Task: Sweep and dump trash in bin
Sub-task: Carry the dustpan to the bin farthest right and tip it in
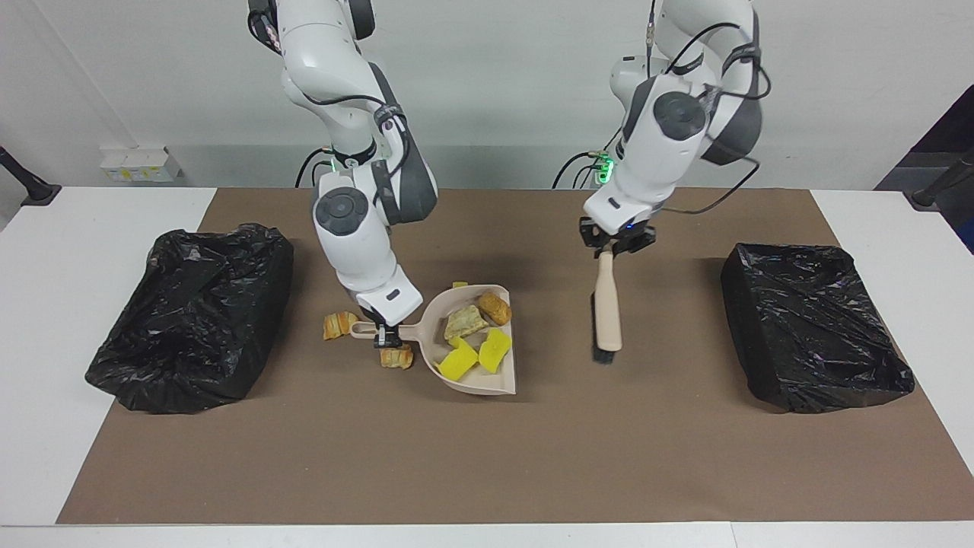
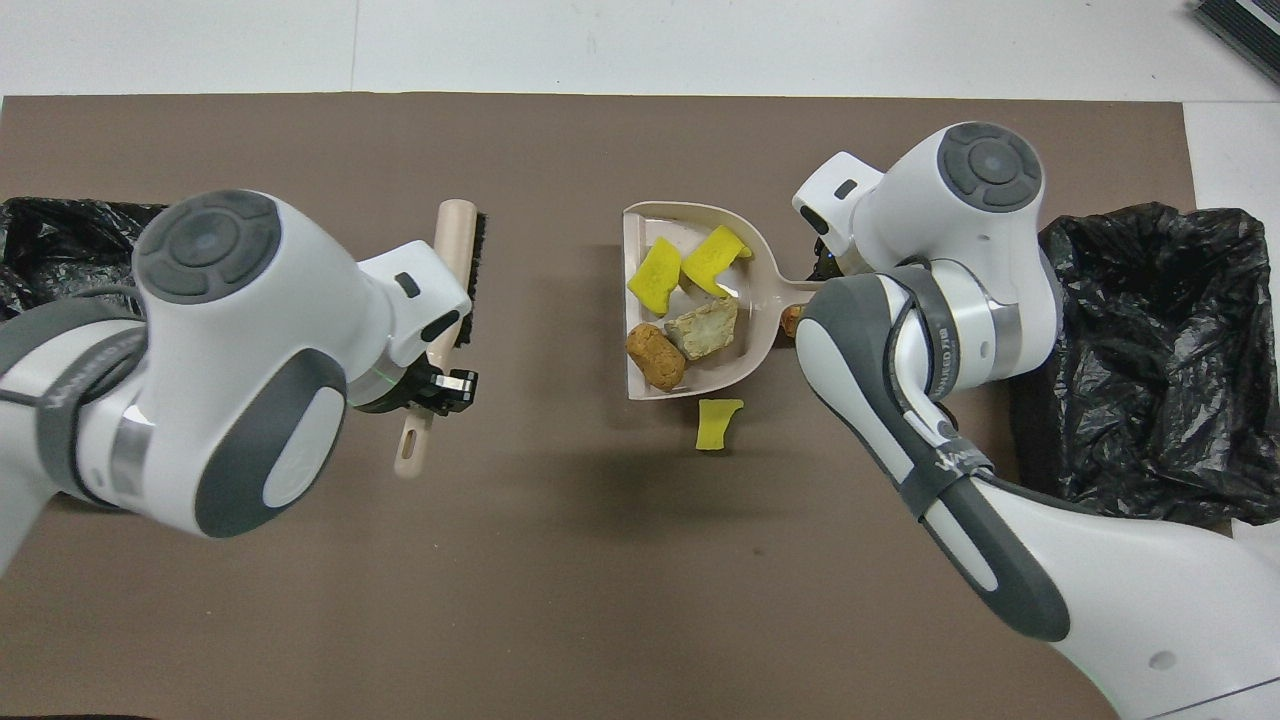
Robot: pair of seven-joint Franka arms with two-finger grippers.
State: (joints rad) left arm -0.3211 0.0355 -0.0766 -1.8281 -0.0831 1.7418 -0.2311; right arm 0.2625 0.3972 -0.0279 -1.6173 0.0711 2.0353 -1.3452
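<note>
Over the middle of the brown mat [image 1: 487, 457], the right tool [image 1: 383, 337] is clamped on the handle of the beige dustpan [image 1: 498, 380], which it holds lifted. In the pan lie two yellow sponge pieces [image 1: 473, 356], a pale chunk [image 1: 463, 323] and a brown bun [image 1: 495, 307]. Under the handle sit two croissant-like pastries [image 1: 340, 325] on the mat, and a small yellow scrap [image 2: 716, 424] lies just beside the pan, nearer to the robots. The left tool [image 1: 615, 245] grips the handle of the brush [image 1: 606, 312], which hangs bristles-down over the mat between the pan and the black-lined bin [image 1: 814, 327] at the left arm's end of the table [image 1: 46, 304]. A second bin [image 1: 190, 320] stands at the right arm's end.
</note>
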